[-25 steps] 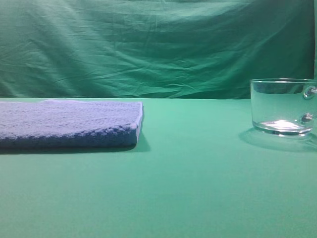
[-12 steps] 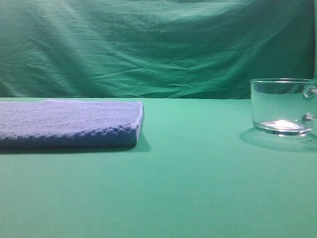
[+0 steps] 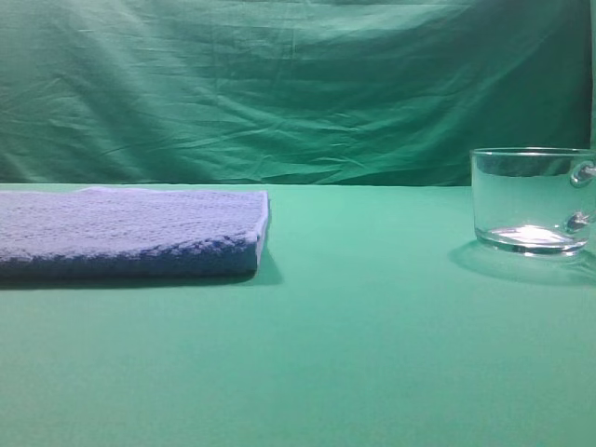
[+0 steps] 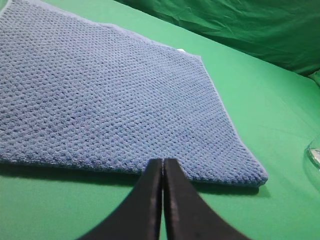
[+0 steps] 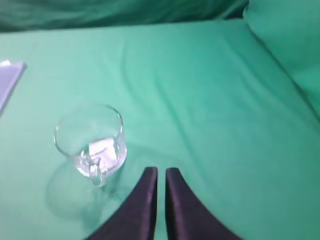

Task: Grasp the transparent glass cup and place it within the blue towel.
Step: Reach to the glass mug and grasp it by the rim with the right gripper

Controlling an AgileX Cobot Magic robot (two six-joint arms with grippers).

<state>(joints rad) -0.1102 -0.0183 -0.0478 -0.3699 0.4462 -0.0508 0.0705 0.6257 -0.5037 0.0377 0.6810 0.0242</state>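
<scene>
The transparent glass cup [image 3: 531, 200] stands upright on the green table at the far right of the exterior view, its handle to the right. In the right wrist view the cup [image 5: 91, 141] sits left of and ahead of my right gripper [image 5: 161, 171], handle toward the camera; the fingers are nearly together with a thin gap and hold nothing. The blue towel [image 3: 130, 231] lies flat at the left. In the left wrist view the towel [image 4: 110, 100] fills the frame ahead of my left gripper [image 4: 163, 162], which is shut and empty at the towel's near edge.
A green cloth covers the table [image 3: 372, 354] and hangs as a wrinkled backdrop [image 3: 279, 84]. A raised green fold [image 5: 290, 45] lies at the right in the right wrist view. The cup's rim edge shows at the right of the left wrist view [image 4: 314, 152].
</scene>
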